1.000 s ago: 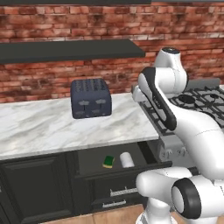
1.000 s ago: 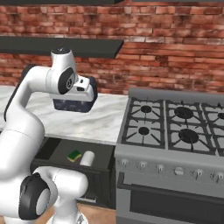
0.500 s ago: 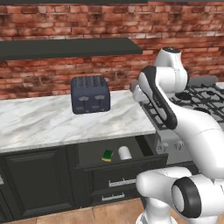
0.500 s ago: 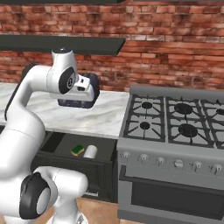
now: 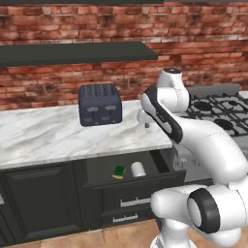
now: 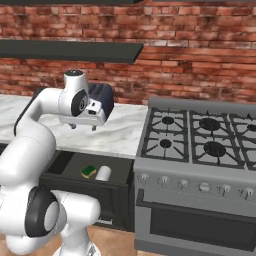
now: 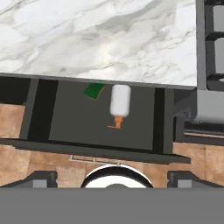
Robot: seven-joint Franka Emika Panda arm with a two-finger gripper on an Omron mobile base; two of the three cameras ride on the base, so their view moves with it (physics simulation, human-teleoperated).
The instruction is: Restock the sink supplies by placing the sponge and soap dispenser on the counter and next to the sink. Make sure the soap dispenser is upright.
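A dark blue toaster [image 5: 100, 104] stands toward the back of the marble worktop, close to the red brick wall [image 5: 97, 24], its slots facing up and its small controls on the front face. A long dark shelf [image 5: 72, 52] is mounted on the bricks above it. Below the worktop, a dark drawer [image 5: 131, 186] is pulled open, with a metal bar handle on its front; closed dark cabinet doors [image 5: 38, 201] stand to its left. To the right sits a grey gas stove [image 6: 200, 165] with black burners, a row of knobs and an oven door beneath. The floor [image 7: 13, 122] is brown tile.
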